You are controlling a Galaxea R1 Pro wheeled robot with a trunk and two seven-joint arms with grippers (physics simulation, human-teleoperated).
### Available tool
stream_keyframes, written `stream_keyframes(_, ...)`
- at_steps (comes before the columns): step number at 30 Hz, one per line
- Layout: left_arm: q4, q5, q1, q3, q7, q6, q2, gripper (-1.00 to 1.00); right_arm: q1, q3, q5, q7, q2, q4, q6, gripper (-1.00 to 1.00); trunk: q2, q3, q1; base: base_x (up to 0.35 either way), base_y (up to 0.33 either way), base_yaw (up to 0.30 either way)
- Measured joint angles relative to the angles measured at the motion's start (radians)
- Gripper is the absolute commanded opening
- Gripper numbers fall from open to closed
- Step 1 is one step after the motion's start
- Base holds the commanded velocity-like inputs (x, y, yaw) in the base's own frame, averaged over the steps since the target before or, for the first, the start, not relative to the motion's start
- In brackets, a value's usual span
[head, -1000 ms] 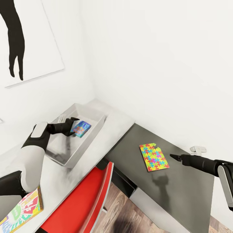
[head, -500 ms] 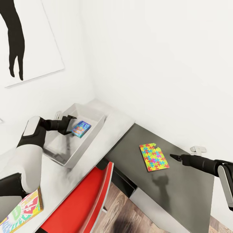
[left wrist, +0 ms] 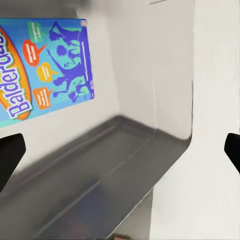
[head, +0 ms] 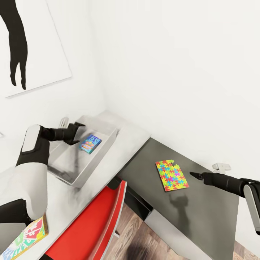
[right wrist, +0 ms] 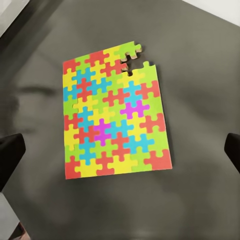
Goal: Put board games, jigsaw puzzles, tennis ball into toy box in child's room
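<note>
Left gripper [head: 74, 130] is hovering over the far-left rim of the toy box [head: 104, 151], jaws spread apart and empty; in the left wrist view both fingertips [left wrist: 10, 157] are sitting wide at the frame edges with nothing between them. The blue board game [head: 90, 143] is lying flat inside the toy box, on its floor toward the far end, just right of the gripper and not touching it. The toy box is sitting on the light grey table [head: 133, 135] near the corner of the room. The SKIP-BO board game [head: 25, 236] is lying on the near-left end of the table, partly cut off by the frame edge. Right gripper [head: 193, 175] is hanging over the dark cabinet top [head: 209, 213], just right of the jigsaw puzzle [head: 172, 176], which is lying flat there; wrist view shows its fingers [right wrist: 10, 155] parted wide, holding nothing. A red chair [head: 94, 224] is standing near the table edge.
</note>
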Motion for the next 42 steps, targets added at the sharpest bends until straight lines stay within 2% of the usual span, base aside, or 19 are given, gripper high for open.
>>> stream_keyframes(2, -0.061, 0.006, 0.008, -0.032, 0.003, 0.012, -0.013, 1.0, 0.0, -0.005, 0.0, 0.014, -0.001, 0.0, 0.0, 1.0, 0.0, 0.0, 0.0, 0.0, 0.0, 0.0)
stream_keyframes(3, -0.062, 0.005, 0.008, -0.032, 0.003, 0.013, -0.013, 1.0, 0.0, -0.005, 0.0, 0.014, -0.001, 0.0, 0.0, 1.0, 0.0, 0.0, 0.0, 0.0, 0.0, 0.0)
stream_keyframes(7, -0.084, -0.021, 0.031, -0.01, -0.019, -0.004, 0.01, 1.0, 0.002, -0.003, 0.016, 0.017, 0.019, 0.022, 0.0, 1.0, 0.0, 0.0, 0.0, 0.0, 0.0, 0.0)
stream_keyframes(12, -0.107, -0.025, 0.059, 0.016, -0.025, -0.004, 0.038, 1.0, 0.002, -0.004, 0.015, 0.017, 0.019, 0.05, 0.0, 1.0, 0.0, 0.0, 0.0, 0.0, 0.0, 0.0)
stream_keyframes(15, -0.107, -0.024, 0.075, 0.016, -0.025, -0.004, 0.055, 1.0, 0.002, -0.004, 0.015, 0.017, 0.019, 0.05, 0.0, 1.0, 0.0, 0.0, 0.0, 0.0, 0.0, 0.0)
stream_keyframes(19, -0.107, -0.024, 0.095, 0.016, -0.025, -0.004, 0.055, 1.0, 0.002, -0.004, 0.015, 0.017, 0.019, 0.05, 0.0, 1.0, 0.0, 0.0, 0.0, 0.0, 0.0, 0.0)
stream_keyframes(42, -0.107, -0.024, 0.095, 0.016, -0.025, -0.004, 0.055, 1.0, 0.002, -0.004, 0.015, 0.017, 0.019, 0.05, 0.0, 1.0, 0.0, 0.0, 0.0, 0.0, 0.0, 0.0)
